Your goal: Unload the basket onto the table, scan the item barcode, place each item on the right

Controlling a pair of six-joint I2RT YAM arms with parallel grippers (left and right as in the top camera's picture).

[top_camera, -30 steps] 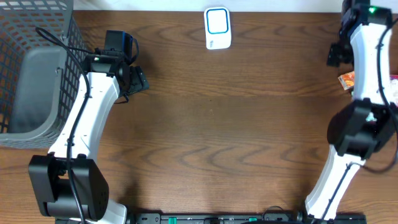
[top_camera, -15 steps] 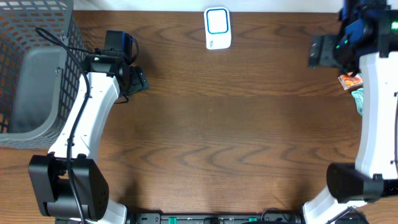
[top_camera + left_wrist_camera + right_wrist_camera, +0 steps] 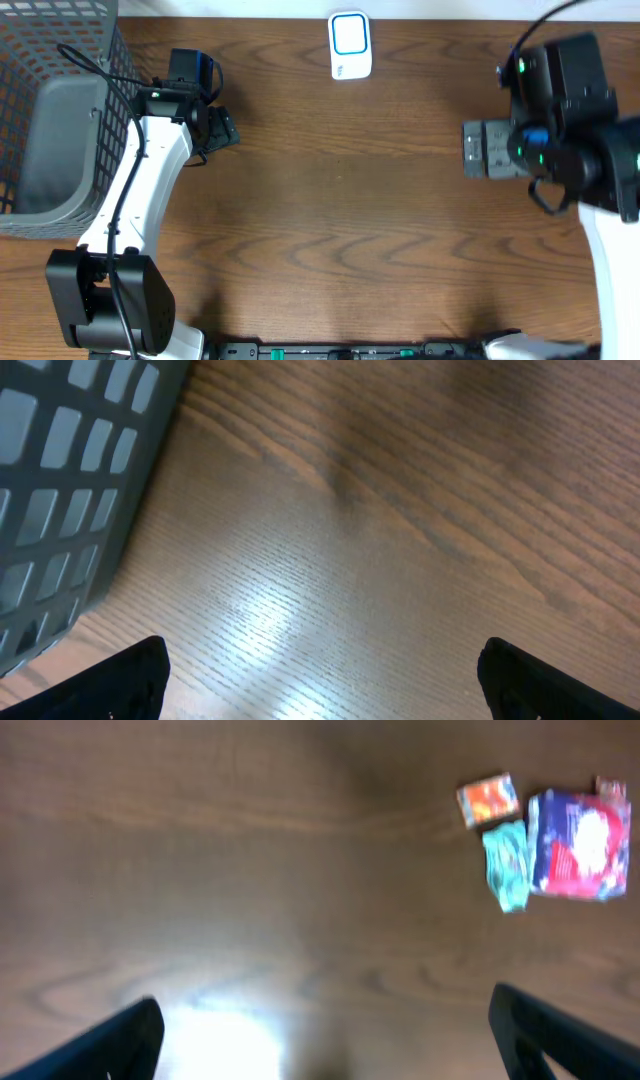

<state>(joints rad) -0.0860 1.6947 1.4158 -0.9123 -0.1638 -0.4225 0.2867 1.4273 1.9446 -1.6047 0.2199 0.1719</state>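
Left pincer (image 3: 224, 130) apart, empty, beside basket (image 3: 60, 120). Scanner (image 3: 350, 45) at desk's far edge, centre. Right pincer (image 3: 322, 1030) apart, empty, high over bare desk (image 3: 250, 870). Item packets (image 3: 575, 845) cluster up-frame and right of it in wrist view, well apart. Right arm nearer. Blur hides their long axes.

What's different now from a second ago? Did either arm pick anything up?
The right gripper swung in from the table's right edge toward the middle, rising closer to the overhead camera. It is open and took hold of nothing. The left gripper, white scanner and grey basket stayed put.
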